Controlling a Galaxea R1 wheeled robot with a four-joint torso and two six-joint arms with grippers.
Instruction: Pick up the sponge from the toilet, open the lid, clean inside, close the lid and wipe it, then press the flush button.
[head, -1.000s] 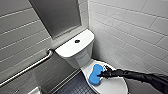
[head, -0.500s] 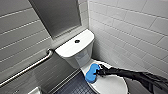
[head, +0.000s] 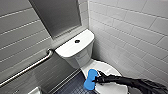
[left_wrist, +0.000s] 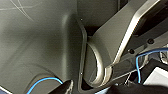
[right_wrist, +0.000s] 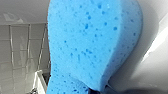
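Observation:
The white toilet (head: 82, 56) stands in the corner, its tank topped by the dark flush button (head: 77, 41). The oval lid (head: 110, 68) is down. My right arm reaches in from the right, and its gripper (head: 96, 80) is shut on the bright blue sponge (head: 90, 79), which lies against the lid's left edge and overhangs it. In the right wrist view the sponge (right_wrist: 92, 45) shows very close, beside glossy white ceramic (right_wrist: 155, 57). The left wrist view shows my own grey body panels (left_wrist: 45, 45) and blue cables, and nothing is held there.
A metal grab bar (head: 30, 67) runs along the grey tiled wall to the left of the tank. White tiled wall (head: 135, 32) closes in tight on the toilet's right. Dark tiled floor (head: 72, 87) lies left of the bowl.
My right gripper has slid the sponge leftward and forward across the lid, to its left edge. The toilet and the camera have stayed put.

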